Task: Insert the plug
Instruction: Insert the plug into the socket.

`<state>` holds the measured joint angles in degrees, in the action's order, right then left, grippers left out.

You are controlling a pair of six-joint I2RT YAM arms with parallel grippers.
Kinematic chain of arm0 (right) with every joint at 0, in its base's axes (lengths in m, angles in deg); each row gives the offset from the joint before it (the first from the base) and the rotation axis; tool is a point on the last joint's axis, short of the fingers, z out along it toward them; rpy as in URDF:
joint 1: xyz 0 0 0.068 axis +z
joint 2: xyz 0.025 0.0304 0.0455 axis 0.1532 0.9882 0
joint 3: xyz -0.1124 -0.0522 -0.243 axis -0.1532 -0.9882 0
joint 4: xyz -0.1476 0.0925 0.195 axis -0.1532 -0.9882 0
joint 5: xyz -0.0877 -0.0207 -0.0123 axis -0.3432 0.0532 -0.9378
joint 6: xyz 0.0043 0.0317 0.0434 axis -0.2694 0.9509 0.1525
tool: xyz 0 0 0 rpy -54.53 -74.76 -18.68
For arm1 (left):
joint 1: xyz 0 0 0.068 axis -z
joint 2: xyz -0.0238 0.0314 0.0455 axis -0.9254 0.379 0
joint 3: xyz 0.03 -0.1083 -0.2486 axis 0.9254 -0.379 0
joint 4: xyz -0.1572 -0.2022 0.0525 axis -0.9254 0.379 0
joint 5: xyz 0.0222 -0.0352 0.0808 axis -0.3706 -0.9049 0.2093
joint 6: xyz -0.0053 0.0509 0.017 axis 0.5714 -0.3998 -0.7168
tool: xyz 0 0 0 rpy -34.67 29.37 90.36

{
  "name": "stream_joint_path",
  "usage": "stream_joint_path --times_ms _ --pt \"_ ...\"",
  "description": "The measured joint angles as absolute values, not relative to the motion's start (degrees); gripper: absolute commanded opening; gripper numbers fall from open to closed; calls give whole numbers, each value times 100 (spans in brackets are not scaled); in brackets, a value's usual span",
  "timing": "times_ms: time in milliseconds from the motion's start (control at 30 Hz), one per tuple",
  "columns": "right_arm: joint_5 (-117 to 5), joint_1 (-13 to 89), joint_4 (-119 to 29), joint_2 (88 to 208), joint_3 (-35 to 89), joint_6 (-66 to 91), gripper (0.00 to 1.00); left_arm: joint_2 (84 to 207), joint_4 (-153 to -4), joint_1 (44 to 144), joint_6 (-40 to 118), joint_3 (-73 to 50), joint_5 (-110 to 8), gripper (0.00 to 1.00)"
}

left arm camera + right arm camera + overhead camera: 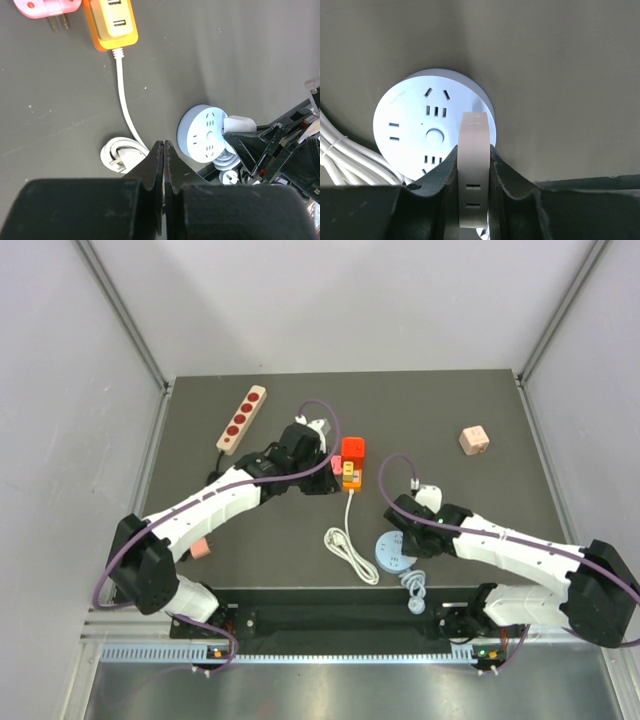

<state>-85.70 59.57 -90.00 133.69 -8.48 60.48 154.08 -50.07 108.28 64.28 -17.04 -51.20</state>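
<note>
The red plug (353, 448) sits on the far end of the orange power strip (350, 476); it is out of both wrist views. My left gripper (325, 483) is shut and empty, just left of the strip and above the table (164, 144). The strip's near end (111, 25) and its white cable (125, 107) show in the left wrist view. My right gripper (408, 518) is shut on a flat white adapter (474, 165), plugged into the round white-blue socket hub (427, 127), (393, 553).
A pink adapter (47, 7) lies left of the orange strip. The strip's coiled cable end (352, 555) lies near the hub. A beige strip with red sockets (241, 418) lies far left, a beige cube (474, 440) far right, a small pink block (201, 548) near left.
</note>
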Motion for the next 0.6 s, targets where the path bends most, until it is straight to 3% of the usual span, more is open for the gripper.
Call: stream_joint_path --times_ms 167,600 --pt "-8546 5822 -8906 13540 -756 5685 9 15408 -4972 10728 6369 -1704 -5157 0" --pt "-8090 4244 -7962 14390 -264 4212 0 15309 -4878 10494 6300 -1704 -5229 0"
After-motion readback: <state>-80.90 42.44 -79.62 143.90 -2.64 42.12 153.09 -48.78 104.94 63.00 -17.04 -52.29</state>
